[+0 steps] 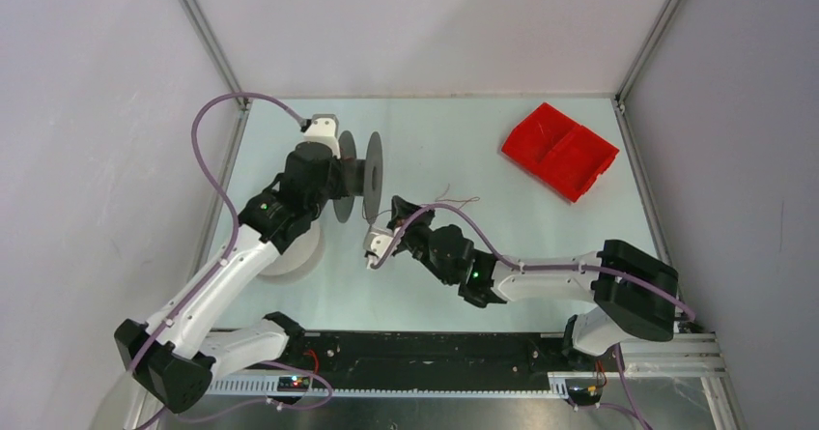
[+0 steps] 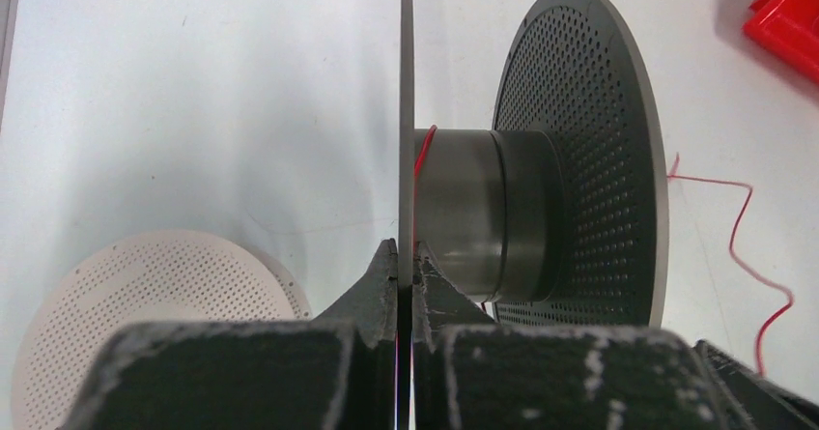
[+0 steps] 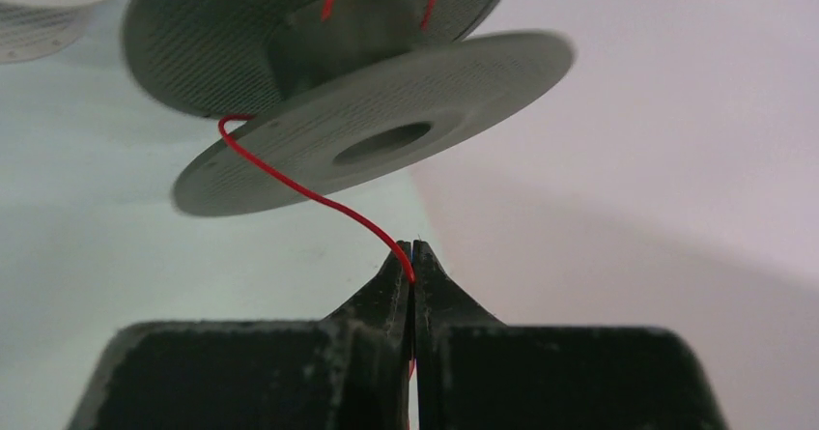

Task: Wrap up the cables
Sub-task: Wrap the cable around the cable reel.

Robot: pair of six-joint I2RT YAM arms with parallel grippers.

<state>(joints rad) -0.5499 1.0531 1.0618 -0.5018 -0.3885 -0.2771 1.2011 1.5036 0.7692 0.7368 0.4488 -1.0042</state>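
Cable (image 3: 309, 195) tight between closed right fingers (image 3: 386, 290), flange (image 2: 406, 111) of grey spool (image 2: 483, 213) between closed left fingers (image 2: 380, 287)

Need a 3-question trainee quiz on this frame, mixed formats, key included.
1. True or false: the white spool stands upright on its rim.
2. The left tool is clamped on: A) a flange of the dark grey spool; B) its hub; C) nothing.
3. Fill in: the right tool pinches the thin ____ cable.

Key: 1 false, it lies flat on the table; 2 A; 3 red.
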